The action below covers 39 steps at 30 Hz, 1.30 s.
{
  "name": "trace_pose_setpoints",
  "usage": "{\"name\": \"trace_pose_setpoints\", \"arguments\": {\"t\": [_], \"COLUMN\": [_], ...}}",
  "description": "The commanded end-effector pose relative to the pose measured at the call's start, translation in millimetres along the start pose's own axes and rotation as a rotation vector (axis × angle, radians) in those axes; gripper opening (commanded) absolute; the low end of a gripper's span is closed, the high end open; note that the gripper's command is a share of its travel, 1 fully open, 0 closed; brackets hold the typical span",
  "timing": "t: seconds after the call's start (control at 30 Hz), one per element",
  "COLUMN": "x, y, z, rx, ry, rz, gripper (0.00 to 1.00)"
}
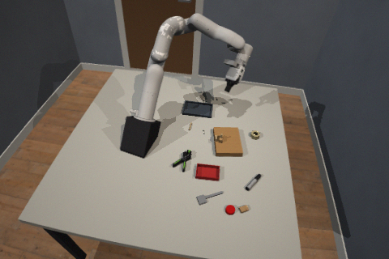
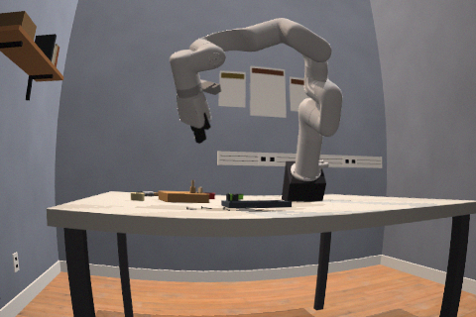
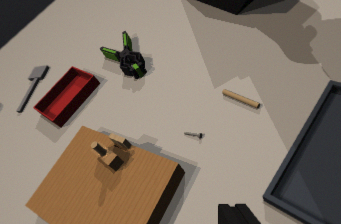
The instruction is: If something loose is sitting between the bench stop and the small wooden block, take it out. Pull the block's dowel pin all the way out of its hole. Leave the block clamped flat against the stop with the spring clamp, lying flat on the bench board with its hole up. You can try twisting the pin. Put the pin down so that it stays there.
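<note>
The wooden bench board (image 1: 230, 149) (image 2: 175, 197) (image 3: 141, 192) lies on the table's right half. Near the middle of its left edge small wooden pieces cluster: the block (image 1: 220, 138) (image 3: 114, 159) with a short pin (image 2: 192, 185) (image 3: 98, 148) standing up. I cannot tell the stop or any loose piece apart from it. The green and black spring clamp (image 1: 182, 159) (image 3: 127, 60) lies on the table, apart from the board. My gripper (image 1: 228, 87) (image 2: 199, 136) (image 3: 236, 214) is shut and empty, high above the table's far side.
A dark tray (image 1: 197, 108) (image 3: 316, 165) lies beyond the board, a loose dowel (image 1: 190, 126) (image 3: 241, 98) and a screw (image 3: 194, 134) to the left of it. A red tray (image 1: 207, 171) (image 3: 66, 95), a scraper (image 1: 208, 197) (image 3: 31, 85), a marker (image 1: 253, 182), a red button (image 1: 229, 209) and a brass part (image 1: 254, 134) lie around.
</note>
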<state>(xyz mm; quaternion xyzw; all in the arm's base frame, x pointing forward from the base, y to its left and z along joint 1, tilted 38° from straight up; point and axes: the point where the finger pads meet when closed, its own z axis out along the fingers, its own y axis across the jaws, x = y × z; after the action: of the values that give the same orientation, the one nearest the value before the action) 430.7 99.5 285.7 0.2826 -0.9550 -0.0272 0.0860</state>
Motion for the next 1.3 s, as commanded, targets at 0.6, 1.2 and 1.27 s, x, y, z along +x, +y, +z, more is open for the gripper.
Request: {"name": "trace_pose_setpoints", "arguments": {"t": [0.6,1.2,1.27], "x": [26.8,56.7,56.7], "y": [-125.2,-159.3,-159.3], "z": [160.9,199.5,199.5], "rx": [-0.467,-0.481,-0.481], "ry": [-0.446,-0.56,-0.56], "rz": [0.26,0.403,0.403], "gripper": [0.0,0.0,0.0]}}
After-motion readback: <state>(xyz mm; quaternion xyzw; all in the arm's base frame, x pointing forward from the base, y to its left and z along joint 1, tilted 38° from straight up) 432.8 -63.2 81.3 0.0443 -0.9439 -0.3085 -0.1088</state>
